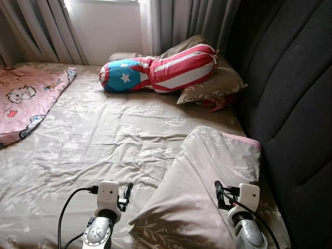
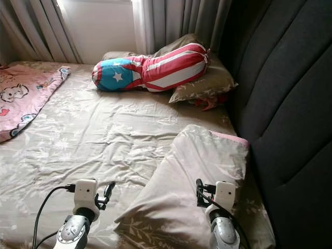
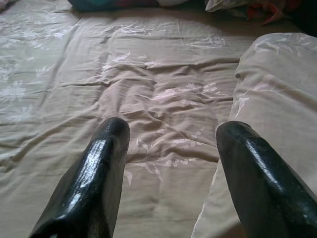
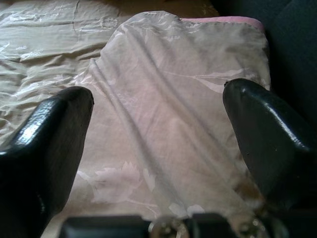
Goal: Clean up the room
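Note:
A beige floral pillow [image 1: 207,176] with a pink edge lies slanted at the near right of the bed, close to the headboard. My right gripper [image 1: 219,193] hovers just above its near end, open, and the pillow [image 4: 173,99] shows between its fingers. My left gripper [image 1: 126,194] is open over the wrinkled beige sheet [image 3: 163,94], just left of the pillow's near corner [image 3: 277,89]. Neither gripper holds anything. At the back, a stars-and-stripes bolster [image 1: 161,70] rests on a second beige pillow [image 1: 215,83].
A pink cartoon blanket [image 1: 26,98] covers the bed's far left. A dark padded headboard [image 1: 295,104] runs along the right side. Grey curtains [image 1: 192,21] hang at the back. Something red [image 1: 218,104] pokes out under the far pillow.

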Controlling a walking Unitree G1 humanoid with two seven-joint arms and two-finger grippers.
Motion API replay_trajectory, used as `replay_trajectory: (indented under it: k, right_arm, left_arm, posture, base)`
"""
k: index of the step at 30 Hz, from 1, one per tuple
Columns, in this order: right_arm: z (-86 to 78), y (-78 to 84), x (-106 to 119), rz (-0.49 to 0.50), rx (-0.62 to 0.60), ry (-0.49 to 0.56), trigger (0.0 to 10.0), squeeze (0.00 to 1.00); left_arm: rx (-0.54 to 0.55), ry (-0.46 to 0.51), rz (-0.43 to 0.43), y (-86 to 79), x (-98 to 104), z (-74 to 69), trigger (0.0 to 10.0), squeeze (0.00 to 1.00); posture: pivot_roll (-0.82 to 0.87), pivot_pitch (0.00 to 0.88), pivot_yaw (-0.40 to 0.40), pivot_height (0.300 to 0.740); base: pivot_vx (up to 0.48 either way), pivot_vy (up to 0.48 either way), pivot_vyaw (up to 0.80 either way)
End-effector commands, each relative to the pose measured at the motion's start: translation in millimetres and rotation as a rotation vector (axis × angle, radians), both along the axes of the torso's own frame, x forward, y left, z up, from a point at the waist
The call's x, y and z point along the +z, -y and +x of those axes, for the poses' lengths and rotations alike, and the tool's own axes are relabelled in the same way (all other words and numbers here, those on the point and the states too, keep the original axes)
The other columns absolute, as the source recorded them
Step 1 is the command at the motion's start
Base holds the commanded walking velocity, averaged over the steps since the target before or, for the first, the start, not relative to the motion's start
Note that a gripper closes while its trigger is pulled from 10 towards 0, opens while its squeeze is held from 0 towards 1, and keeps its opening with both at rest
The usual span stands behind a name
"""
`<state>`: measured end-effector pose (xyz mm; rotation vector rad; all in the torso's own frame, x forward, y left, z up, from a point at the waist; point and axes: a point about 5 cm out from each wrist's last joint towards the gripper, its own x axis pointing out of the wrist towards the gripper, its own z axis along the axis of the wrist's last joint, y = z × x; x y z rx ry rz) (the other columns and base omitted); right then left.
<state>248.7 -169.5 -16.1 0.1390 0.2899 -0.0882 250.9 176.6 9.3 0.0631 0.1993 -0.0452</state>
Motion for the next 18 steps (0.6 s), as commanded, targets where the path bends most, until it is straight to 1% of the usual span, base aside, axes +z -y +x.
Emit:
replay_trajectory:
  k: [1, 2, 3, 4, 6, 7, 8, 10, 11, 12, 13, 16, 18]
  right_arm:
    - [1.6, 0.6, 0.2, -0.003, 0.002, -0.008, 10.0, 1.00]
    - [1.3, 0.7, -0.4, -0.005, 0.001, -0.013, 10.0, 1.00]
    - [1.1, 0.6, -0.6, -0.005, 0.001, -0.014, 10.0, 0.84]
    - [1.1, 0.6, -0.6, -0.005, 0.001, -0.014, 10.0, 0.84]
    - [0.8, -0.3, -1.2, 0.000, 0.005, -0.016, 10.0, 0.95]
    - [0.7, -0.7, -1.3, 0.001, 0.006, -0.016, 10.0, 0.95]
    - [0.6, -0.9, -1.5, 0.002, 0.006, -0.017, 10.0, 1.00]
    - [0.3, -1.1, -2.3, -0.003, 0.004, -0.024, 10.0, 0.98]
    - [0.2, -1.0, -2.6, -0.008, 0.003, -0.028, 10.0, 0.34]
    - [0.1, -0.9, -2.9, -0.011, 0.003, -0.031, 10.0, 0.34]
    - [0.1, -1.0, -3.6, -0.012, 0.003, -0.039, 10.0, 0.00]
    - [0.1, -1.7, -5.4, -0.021, 0.010, -0.060, 10.0, 0.00]
    - [0.0, -2.3, -7.0, -0.026, 0.009, -0.078, 10.0, 0.00]
  left_arm:
    - [-0.015, 0.004, 0.010, 2.9, 1.3, -0.1, 10.0, 0.00]
    - [-0.013, 0.003, 0.010, 2.7, 1.2, -0.3, 10.0, 0.00]
    - [-0.012, 0.002, 0.010, 2.5, 1.1, -0.5, 10.0, 0.00]
    - [-0.012, 0.002, 0.010, 2.5, 1.1, -0.5, 10.0, 0.00]
    - [-0.011, -0.001, 0.011, 2.1, 0.9, -0.9, 10.0, 0.00]
    - [-0.011, -0.001, 0.012, 2.0, 0.8, -0.9, 10.0, 0.00]
    - [-0.011, -0.001, 0.012, 2.0, 0.8, -1.0, 10.0, 0.00]
    - [-0.010, -0.001, 0.012, 1.9, 0.8, -1.0, 10.0, 0.00]
    - [-0.010, -0.001, 0.012, 1.9, 0.8, -1.1, 10.0, 0.00]
    - [-0.010, -0.001, 0.012, 1.9, 0.8, -1.1, 10.0, 0.00]
    - [-0.010, 0.000, 0.012, 1.8, 1.0, -0.9, 10.0, 0.00]
    - [-0.011, 0.001, 0.012, 1.5, 1.4, -0.7, 10.0, 0.00]
    - [-0.010, 0.001, 0.012, 1.1, 1.4, -0.6, 10.0, 0.00]
  posture:
    - [0.00, 0.007, -0.081, 0.695]
    - [0.00, 0.007, -0.082, 0.695]
    - [0.00, 0.007, -0.082, 0.695]
    - [0.00, 0.007, -0.082, 0.695]
    - [0.00, 0.008, -0.082, 0.695]
    - [0.00, 0.008, -0.082, 0.695]
    - [0.00, 0.008, -0.082, 0.695]
    - [0.00, 0.008, -0.082, 0.695]
    - [0.00, 0.008, -0.082, 0.695]
    - [0.00, 0.008, -0.082, 0.695]
    - [0.00, 0.008, -0.082, 0.695]
    - [0.00, 0.009, -0.081, 0.695]
    - [0.00, 0.009, -0.080, 0.680]
  base:
    - [0.000, 0.000, 0.00]
    - [0.000, 0.000, 0.00]
    - [0.000, 0.000, 0.00]
    - [0.000, 0.000, 0.00]
    - [0.000, 0.000, 0.00]
    - [0.000, 0.000, 0.00]
    - [0.000, 0.000, 0.00]
    - [0.000, 0.000, 0.00]
    - [0.000, 0.000, 0.00]
    - [0.000, 0.000, 0.00]
    - [0.000, 0.000, 0.00]
    - [0.000, 0.000, 0.00]
    - [0.000, 0.000, 0.00]
